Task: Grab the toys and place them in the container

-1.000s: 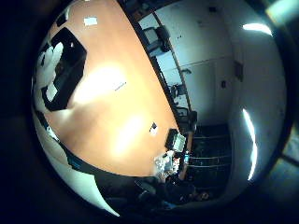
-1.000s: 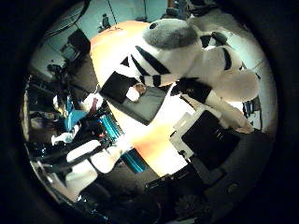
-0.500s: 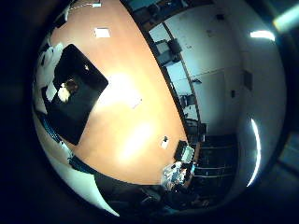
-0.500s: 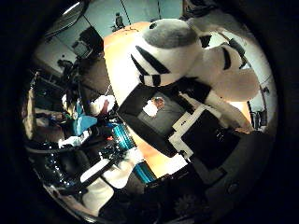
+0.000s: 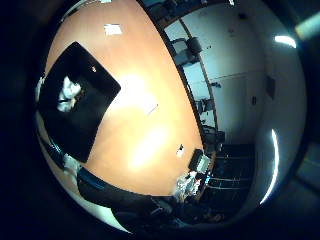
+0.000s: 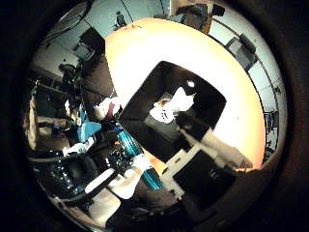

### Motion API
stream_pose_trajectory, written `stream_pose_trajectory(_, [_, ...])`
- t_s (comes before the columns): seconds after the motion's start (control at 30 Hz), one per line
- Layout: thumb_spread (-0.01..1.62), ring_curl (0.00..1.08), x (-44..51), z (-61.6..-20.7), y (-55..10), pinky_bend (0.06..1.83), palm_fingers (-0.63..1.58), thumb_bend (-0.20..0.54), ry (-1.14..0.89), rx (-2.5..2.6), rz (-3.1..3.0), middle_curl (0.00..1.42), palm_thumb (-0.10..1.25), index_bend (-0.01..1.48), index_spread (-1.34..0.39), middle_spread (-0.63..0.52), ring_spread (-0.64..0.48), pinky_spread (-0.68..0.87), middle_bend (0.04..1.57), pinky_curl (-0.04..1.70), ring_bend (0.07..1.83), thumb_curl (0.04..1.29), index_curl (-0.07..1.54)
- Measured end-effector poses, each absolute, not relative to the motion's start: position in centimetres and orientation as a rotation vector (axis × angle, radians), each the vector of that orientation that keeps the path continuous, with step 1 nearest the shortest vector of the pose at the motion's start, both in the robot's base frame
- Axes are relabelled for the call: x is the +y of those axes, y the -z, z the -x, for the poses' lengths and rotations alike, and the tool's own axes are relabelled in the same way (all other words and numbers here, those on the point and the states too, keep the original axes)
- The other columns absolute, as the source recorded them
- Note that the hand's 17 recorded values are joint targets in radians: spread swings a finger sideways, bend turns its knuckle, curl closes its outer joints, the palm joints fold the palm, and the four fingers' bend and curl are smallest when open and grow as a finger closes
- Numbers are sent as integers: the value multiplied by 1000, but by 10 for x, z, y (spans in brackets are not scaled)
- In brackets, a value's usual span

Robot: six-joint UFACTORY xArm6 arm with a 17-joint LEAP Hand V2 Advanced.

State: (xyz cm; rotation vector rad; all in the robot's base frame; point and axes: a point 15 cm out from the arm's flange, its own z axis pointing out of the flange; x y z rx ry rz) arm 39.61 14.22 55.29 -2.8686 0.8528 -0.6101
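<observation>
**Hand empty above the box, toy inside**

Your hand hung over the black container with nothing in it. What showed of it in the thumb-side view was a white and black finger reaching in over the container's near corner, fairly straight and closed round nothing; I judged it relaxed rather than curled, though only part of the hand could be seen.

The toy, a small white plush thing with some dark marking, lay on the floor of the container, near its middle. The little-finger-side view showed the same toy as a pale lump in the black box, toward one side. It sat clear of the walls, which is where you'd want it: fully inside, not hung on the rim.

The container was a deep, square, dark box resting flat on the orange table, close to the table's curved edge. Being open-topped, it left room for a drop from above, which fits the height your palm was at.

Farther out on the table lay a few slips of white paper, well apart from the box. No other toy showed on the table in either view, so you may have had none left to fetch, though much of the table near the hand was hidden.
</observation>
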Motion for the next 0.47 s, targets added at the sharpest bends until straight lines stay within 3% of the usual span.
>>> stream_pose_trajectory(0.17, [957, 242, 143, -397, -551, 550, 130, -29, 606, 852, 2870, 332, 606, 156, -507, -53, 81, 417, 180, 264, 422, 293, 261])
stream_pose_trajectory(0.47, [956, 237, 149, -394, -557, 540, 148, -28, 590, 880, 2835, 326, 585, 169, -517, -50, 96, 422, 198, 262, 405, 294, 269])
